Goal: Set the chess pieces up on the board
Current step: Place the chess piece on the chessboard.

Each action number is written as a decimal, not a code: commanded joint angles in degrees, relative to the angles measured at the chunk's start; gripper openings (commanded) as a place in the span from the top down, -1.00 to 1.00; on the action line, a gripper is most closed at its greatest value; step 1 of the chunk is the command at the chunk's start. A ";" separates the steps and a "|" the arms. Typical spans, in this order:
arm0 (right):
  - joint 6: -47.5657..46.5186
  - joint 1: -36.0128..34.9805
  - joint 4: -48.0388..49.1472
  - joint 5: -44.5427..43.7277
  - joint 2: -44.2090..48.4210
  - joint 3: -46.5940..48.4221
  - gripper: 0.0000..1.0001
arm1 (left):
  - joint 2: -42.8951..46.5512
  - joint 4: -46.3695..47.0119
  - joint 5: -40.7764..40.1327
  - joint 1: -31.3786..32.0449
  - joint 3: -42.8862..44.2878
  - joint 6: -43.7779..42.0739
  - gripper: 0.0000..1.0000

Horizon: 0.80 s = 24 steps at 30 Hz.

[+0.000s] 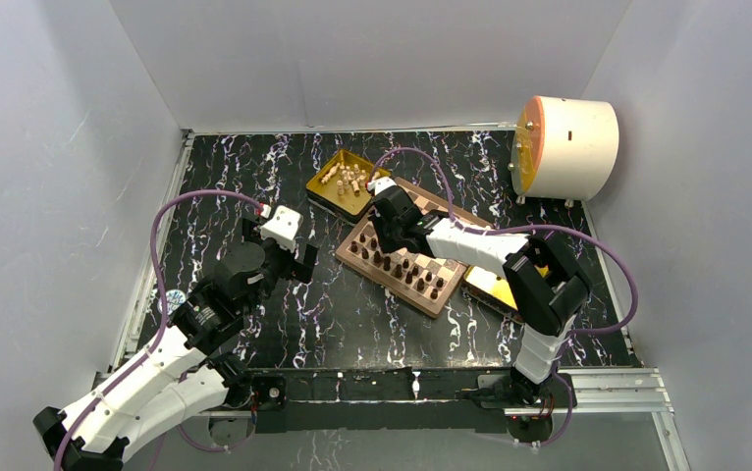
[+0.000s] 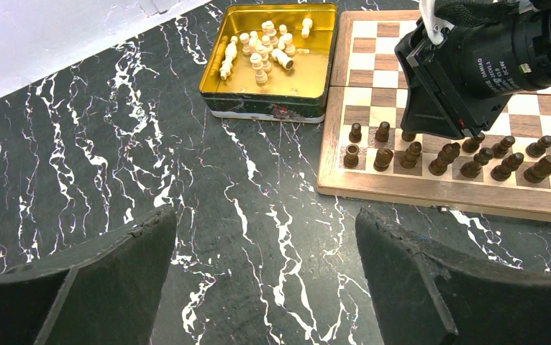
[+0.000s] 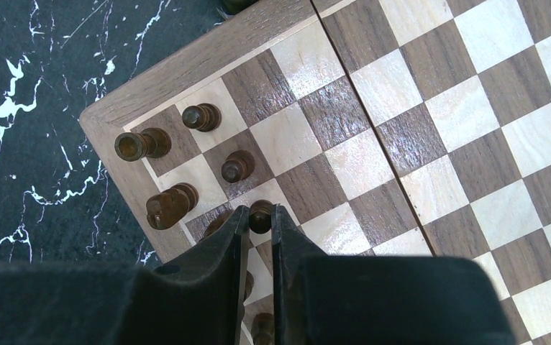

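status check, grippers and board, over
Left gripper open, hovering over the table. Right gripper closed around a dark pawn on the board. Cream pieces in the gold tray, unplaced. Nothing seen blocking.

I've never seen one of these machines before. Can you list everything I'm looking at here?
Square wooden chessboard: one, tan and dark brown checks, mid-table.
Dark brown wooden chess pieces: over a dozen, standing in two rows along the board's near edge; the arm hides some.
Pale cream wooden chess pieces: a dozen or so, lying loose in a tray.
Shiny gold rectangular tray: one, beside the board's far-left side.
Second gold tray: one, right of the board, mostly under the right arm.
White cylinder with orange face: one, far right corner.
Black white-veined tabletop: one, beneath everything.
Purple cables: two, looping from the arms.
Left end effector: black, open, above bare table.
Right end effector: black, closed around one dark piece.
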<state>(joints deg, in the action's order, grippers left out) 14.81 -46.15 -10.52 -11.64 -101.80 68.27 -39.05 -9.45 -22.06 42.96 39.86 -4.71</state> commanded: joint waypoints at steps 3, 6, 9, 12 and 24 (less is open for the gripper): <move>0.39 -0.34 -0.26 -0.40 -0.94 2.92 0.55 | 0.55 1.16 -0.94 -0.24 -0.22 -0.04 -0.84; 0.52 -0.34 -0.12 -0.40 -1.17 2.92 0.54 | 0.49 1.18 -0.93 -0.22 -0.23 -0.04 -0.85; 0.66 -0.34 -0.11 -0.38 -1.37 3.09 0.53 | 0.45 1.14 -0.88 -0.18 -0.23 -0.04 -0.84; 0.70 -0.34 -0.44 -0.47 -1.53 3.35 0.50 | 0.52 1.17 -0.94 -0.20 -0.22 -0.04 -0.84; 1.09 -0.34 -1.64 -0.18 -1.78 3.45 0.47 | 0.51 1.16 -0.87 -0.17 -0.27 -0.04 -0.84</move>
<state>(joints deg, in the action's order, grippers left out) 15.07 -46.17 -12.05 -11.64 -102.54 69.23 -39.05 -9.45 -22.06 42.96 39.83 -4.71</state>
